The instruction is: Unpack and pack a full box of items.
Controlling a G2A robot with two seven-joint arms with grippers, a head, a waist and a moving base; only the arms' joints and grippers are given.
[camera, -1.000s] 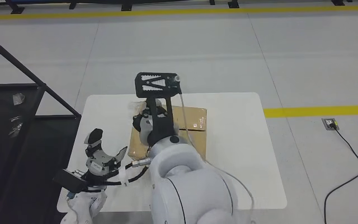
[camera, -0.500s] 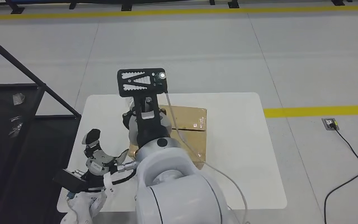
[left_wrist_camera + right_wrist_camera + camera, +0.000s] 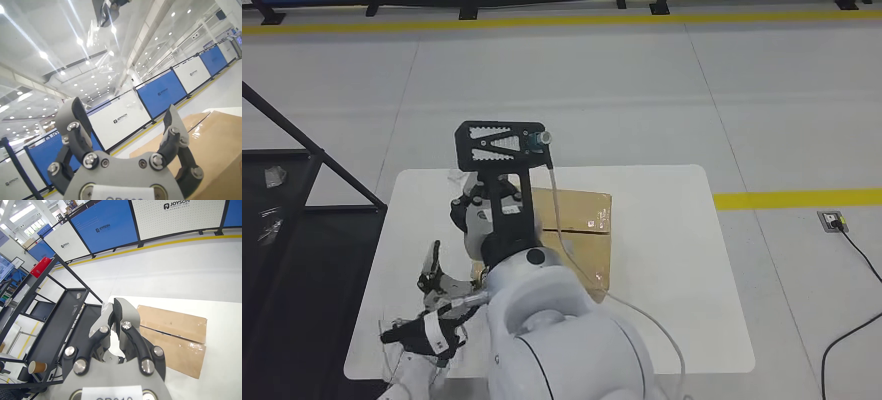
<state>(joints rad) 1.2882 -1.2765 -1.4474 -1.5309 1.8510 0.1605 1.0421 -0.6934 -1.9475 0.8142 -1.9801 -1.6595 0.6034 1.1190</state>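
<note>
Box (image 3: 584, 214) closed. At its 10 o'clock the right gripper (image 3: 115, 312) pinches clear plastic film (image 3: 102, 56); left gripper (image 3: 124, 115), spread and empty, sits at 8 o'clock. Risk: the limp film slips free or snags below.

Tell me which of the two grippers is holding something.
The right gripper, shut on a clear plastic bag. The left gripper is open and empty, near the cardboard box.
</note>
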